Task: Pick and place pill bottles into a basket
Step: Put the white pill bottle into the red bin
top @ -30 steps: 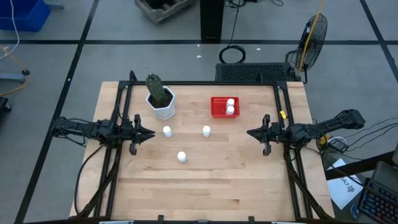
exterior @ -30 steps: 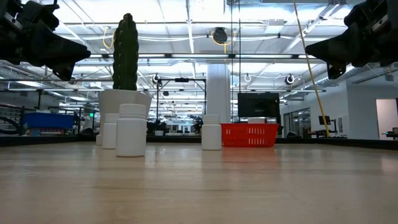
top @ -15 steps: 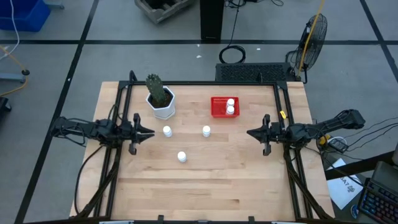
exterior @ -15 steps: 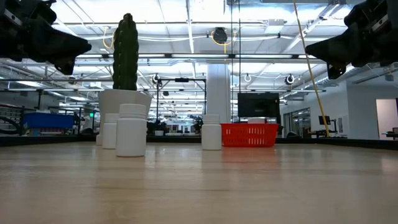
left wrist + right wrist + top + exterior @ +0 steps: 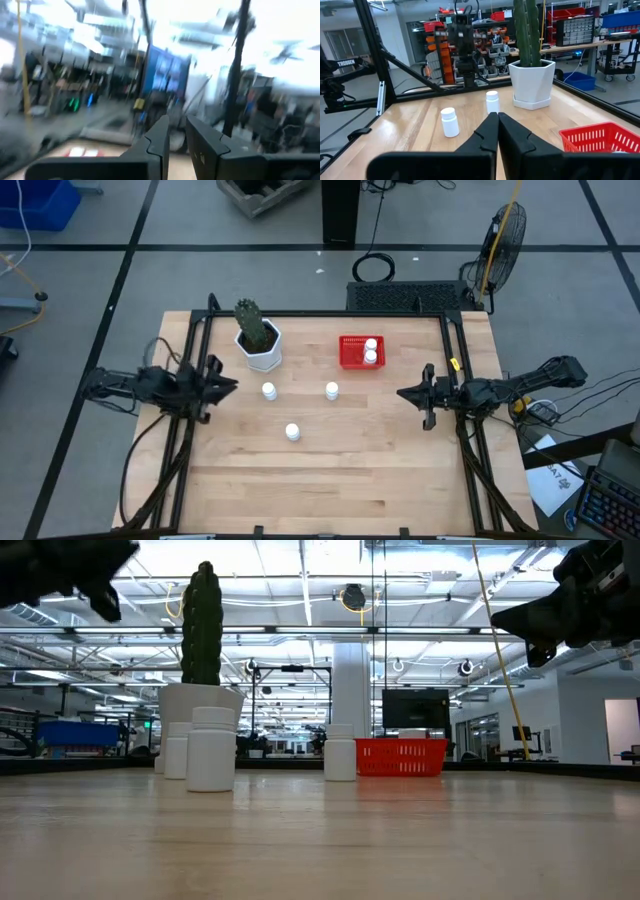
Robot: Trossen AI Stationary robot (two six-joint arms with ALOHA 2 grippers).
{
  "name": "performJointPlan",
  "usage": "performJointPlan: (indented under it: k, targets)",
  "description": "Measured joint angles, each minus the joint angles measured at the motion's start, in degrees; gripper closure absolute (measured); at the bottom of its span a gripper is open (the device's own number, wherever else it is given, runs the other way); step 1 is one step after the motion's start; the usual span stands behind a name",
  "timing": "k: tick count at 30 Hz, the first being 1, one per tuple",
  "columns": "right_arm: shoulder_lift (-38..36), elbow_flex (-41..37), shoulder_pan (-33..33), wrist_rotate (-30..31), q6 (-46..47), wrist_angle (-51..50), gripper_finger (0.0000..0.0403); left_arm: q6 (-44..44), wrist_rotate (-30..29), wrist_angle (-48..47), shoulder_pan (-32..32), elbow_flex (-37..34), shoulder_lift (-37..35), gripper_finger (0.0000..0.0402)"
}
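Two bottles (image 5: 371, 350) inside basket (image 5: 352, 353), overhead only

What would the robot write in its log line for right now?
basket: two bottles inside | table: three bottles left | left gripper: part open, empty, near cactus pot | right gripper: shut, empty, waiting

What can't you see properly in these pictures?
- The two pill bottles in the basket: the low view hides them behind the basket's mesh wall.
- The third pill bottle on the table: the right wrist view shows only two, past the right gripper.
- The table: the left wrist view is smeared, only the left gripper reads.
- Bottle labels: too small in the high view.
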Motion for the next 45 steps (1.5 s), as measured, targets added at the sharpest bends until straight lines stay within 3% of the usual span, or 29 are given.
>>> performJointPlan:
  k: [6,11,17,20,24,27,29,33,37,42,45]
  targets:
    - [0.02,0.0,0.0,0.0,0.0,-0.02,0.0402,-4.37,3.01,10.67,-0.84,0.02,6.9,0.0334]
    - [0.02,0.0,0.0,0.0,0.0,-0.02,0.0401,-6.59,-3.46,13.17,-2.23,0.03,19.75,0.0334]
    - [0.02,0.0,0.0,0.0,0.0,-0.02,0.04,-6.82,-3.6,14.86,-3.63,5.71,36.94,0.0364]
    - [0.02,0.0,0.02,0.0,0.0,0.0,0.0401,-6.22,-3.44,12.23,-4.47,11.68,46.24,0.0394]
    - [0.02,0.0,0.01,0.0,0.0,-0.02,0.0401,-0.93,-2.15,9.44,-4.7,19.69,56.52,0.0384]
    - [0.04,0.0,0.01,-0.01,0.0,-0.02,0.0401,-0.5,-7.38,8.98,-3.86,25.24,62.67,0.0379]
    - [0.03,0.0,0.02,-0.01,0.0,-0.01,0.0401,0.84,-7.91,5.87,-2.6,29.3,66.07,0.0384]
    - [0.03,0.0,0.02,-0.02,0.0,0.0,0.0399,2.85,-0.73,-5.86,1.14,38.51,73.41,0.0397]
    - [0.02,0.0,0.02,-0.02,0.0,-0.01,0.0399,6.03,5.88,-14.06,4.16,45.82,80.24,0.0383]
    - [0.02,0.0,0.02,-0.01,0.0,0.0,0.0399,2.7,3.03,-17.04,7.54,50.62,85.14,0.036]
    - [0.02,0.0,0.02,-0.01,0.0,0.0,0.0399,2.64,2.96,-17.72,9.82,51.11,86.0,0.0324]
